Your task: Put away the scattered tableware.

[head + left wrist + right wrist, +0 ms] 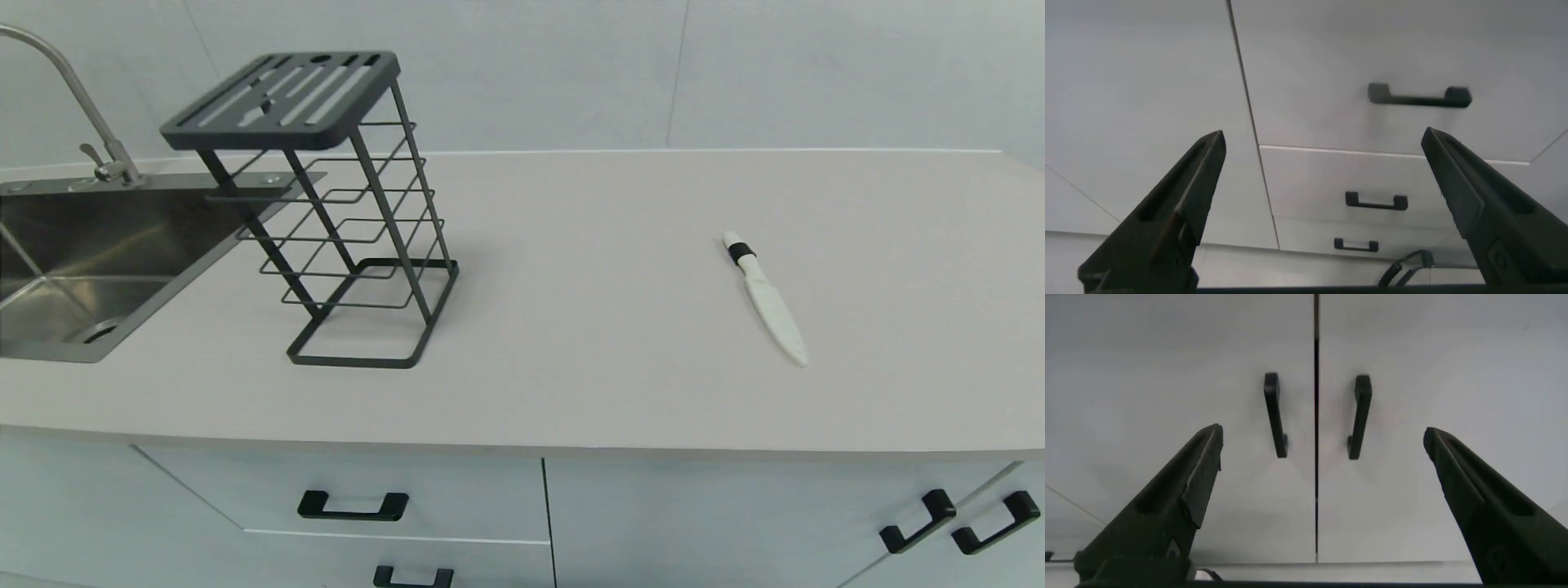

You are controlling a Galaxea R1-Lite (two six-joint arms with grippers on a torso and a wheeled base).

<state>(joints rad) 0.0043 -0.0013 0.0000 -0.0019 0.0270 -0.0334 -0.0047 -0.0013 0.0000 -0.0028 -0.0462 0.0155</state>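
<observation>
A white knife (pixel 766 296) with a black band near its handle end lies flat on the right part of the pale countertop (pixel 588 343). A black wire knife rack (pixel 326 204) with a slotted top plate stands upright at the left, beside the sink. My left gripper (pixel 1323 151) is open with nothing between its fingers, facing white drawer fronts below the counter. My right gripper (pixel 1323 445) is open too, facing two white cabinet doors with black handles. Both are far from the knife.
A steel sink (pixel 73 269) with a faucet (pixel 82 106) is set into the counter at the far left. Drawers and doors with black handles (pixel 353 506) run under the counter's front edge. A grey wall stands behind.
</observation>
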